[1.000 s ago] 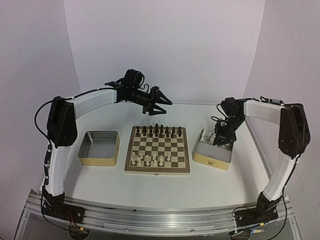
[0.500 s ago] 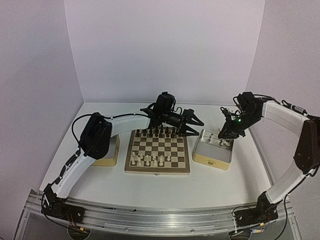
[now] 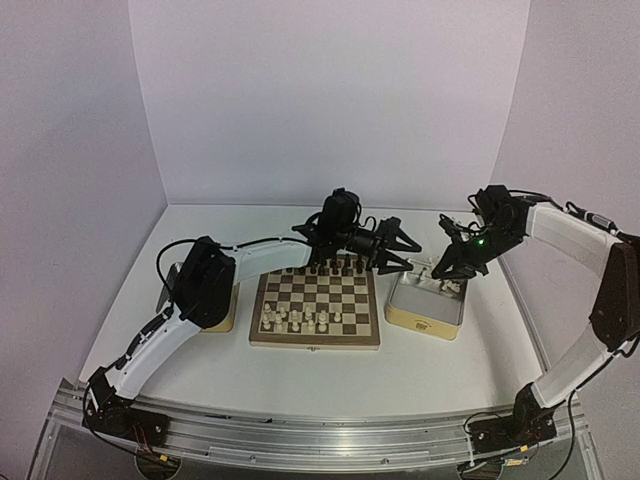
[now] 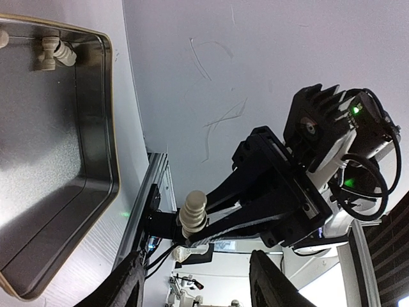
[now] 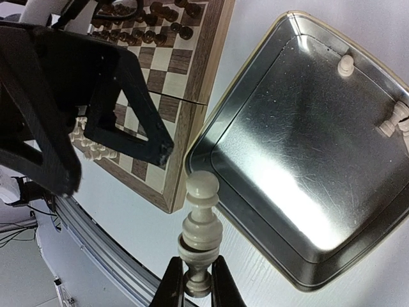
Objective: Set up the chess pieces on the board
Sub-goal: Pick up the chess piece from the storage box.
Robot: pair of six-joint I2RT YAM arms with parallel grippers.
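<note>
Swinging the half-open, empty left gripper (image 3: 407, 254) rightward along the board's (image 3: 315, 343) far edge toward the tin (image 3: 425, 322), meeting the right gripper (image 5: 197, 280) pinching a cream chess piece (image 5: 200, 220) above that tin's rim, likely readying a handover needing close alignment.

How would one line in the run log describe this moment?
right fingers: shut on cream chess piece, above tin | left fingers: open, close to that piece | board: partly set

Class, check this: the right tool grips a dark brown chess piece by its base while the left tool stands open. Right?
Not quite: the right wrist view shows the right tool gripping a cream-white chess piece by its base. The left tool stands open.
</note>
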